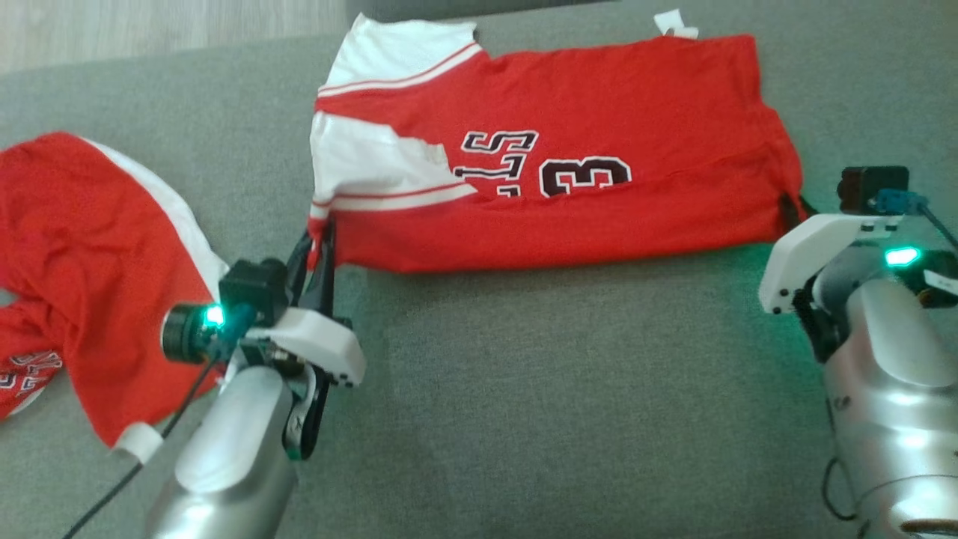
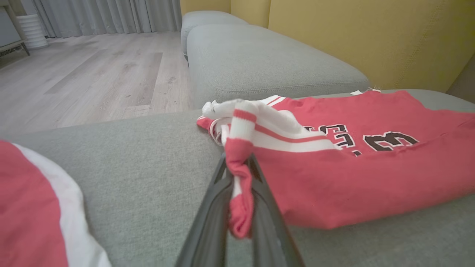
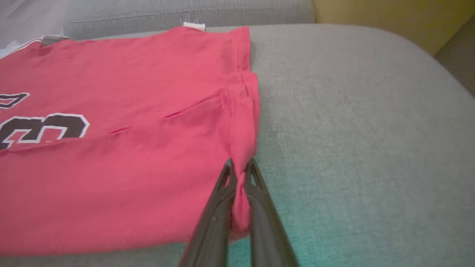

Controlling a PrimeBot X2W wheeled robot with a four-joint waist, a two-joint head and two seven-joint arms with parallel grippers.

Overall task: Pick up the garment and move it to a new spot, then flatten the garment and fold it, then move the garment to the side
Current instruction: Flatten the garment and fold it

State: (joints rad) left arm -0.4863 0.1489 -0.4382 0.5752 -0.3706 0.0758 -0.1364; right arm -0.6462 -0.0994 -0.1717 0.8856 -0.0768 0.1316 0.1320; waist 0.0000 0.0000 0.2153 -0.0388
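Your garment (image 1: 599,97) lies stretched crosswise between both jaws on the sofa cushion (image 1: 524,389); left jaws clench its sleeve corner; right jaws clench its hem corner; the rest lies ahead of both.

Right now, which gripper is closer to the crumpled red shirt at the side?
Left. The left gripper, pinching the jersey's sleeve end, sits just beside the crumpled shirt; the right gripper pinches the hem end, across the jersey.
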